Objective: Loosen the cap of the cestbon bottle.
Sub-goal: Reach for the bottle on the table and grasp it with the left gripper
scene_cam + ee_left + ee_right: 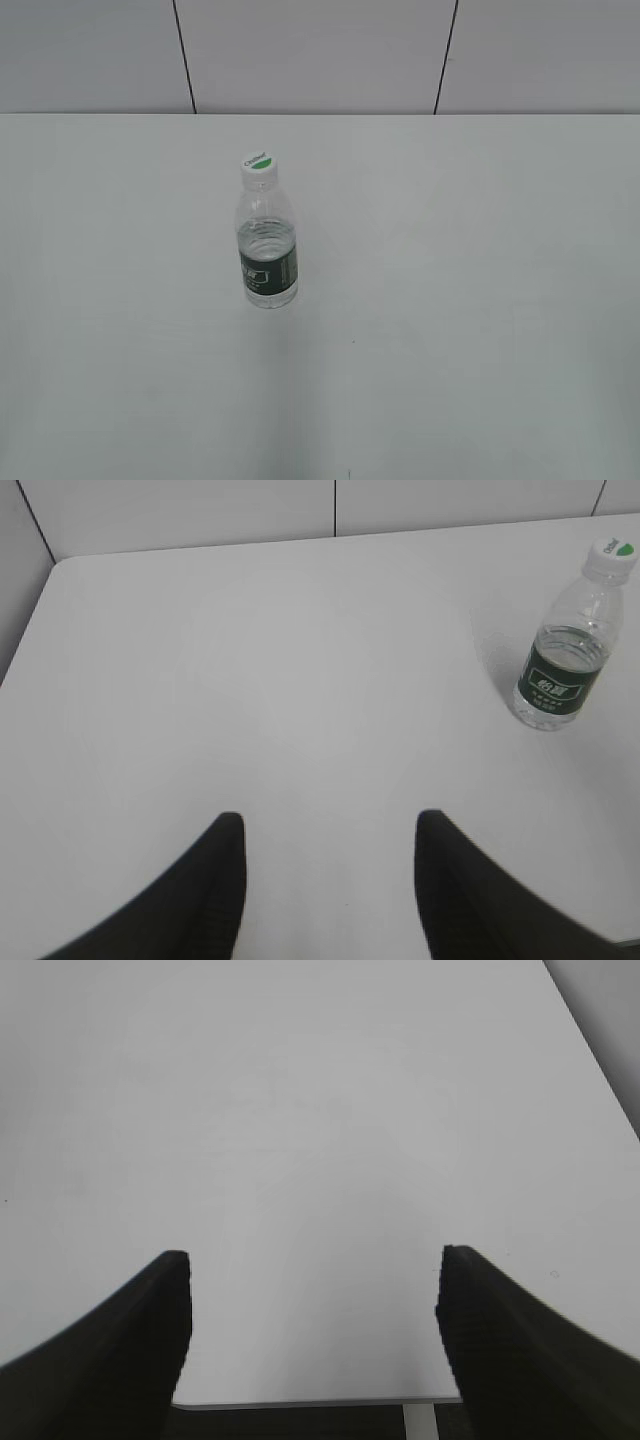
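The cestbon bottle (268,250) stands upright on the white table, left of centre in the exterior view. It is clear with a dark green label band. Its white cap (259,166) with a green half-disc sits on the neck. The bottle also shows in the left wrist view (565,655) at the far right, with its cap (612,556) on top. My left gripper (330,825) is open and empty, well short of the bottle and to its left. My right gripper (312,1265) is open and empty over the table's near edge; the bottle is out of that view. Neither gripper shows in the exterior view.
The white table (450,300) runs back to a pale panelled wall (320,50). Its near edge (320,1401) shows in the right wrist view, and its far-left corner (60,565) in the left wrist view.
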Robot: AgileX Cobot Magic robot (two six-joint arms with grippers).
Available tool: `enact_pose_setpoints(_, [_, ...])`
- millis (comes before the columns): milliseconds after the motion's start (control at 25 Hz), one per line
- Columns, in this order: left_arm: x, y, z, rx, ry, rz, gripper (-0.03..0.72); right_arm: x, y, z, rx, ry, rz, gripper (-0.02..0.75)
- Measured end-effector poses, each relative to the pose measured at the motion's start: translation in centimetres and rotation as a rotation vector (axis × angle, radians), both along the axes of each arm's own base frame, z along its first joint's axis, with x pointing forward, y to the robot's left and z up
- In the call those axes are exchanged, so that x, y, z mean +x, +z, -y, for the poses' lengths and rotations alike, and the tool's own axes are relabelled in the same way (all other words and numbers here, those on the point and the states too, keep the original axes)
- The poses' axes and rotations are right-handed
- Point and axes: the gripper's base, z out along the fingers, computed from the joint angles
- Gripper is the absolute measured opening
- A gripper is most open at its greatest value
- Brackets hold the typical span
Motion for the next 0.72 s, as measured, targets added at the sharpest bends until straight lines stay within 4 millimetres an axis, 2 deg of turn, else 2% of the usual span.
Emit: enact_pose_setpoints(720, [0.00,0.00,0.00,0.000,0.000,0.000,0.342,0.00,0.00,0.00,0.000,0.000,0.000,0.588])
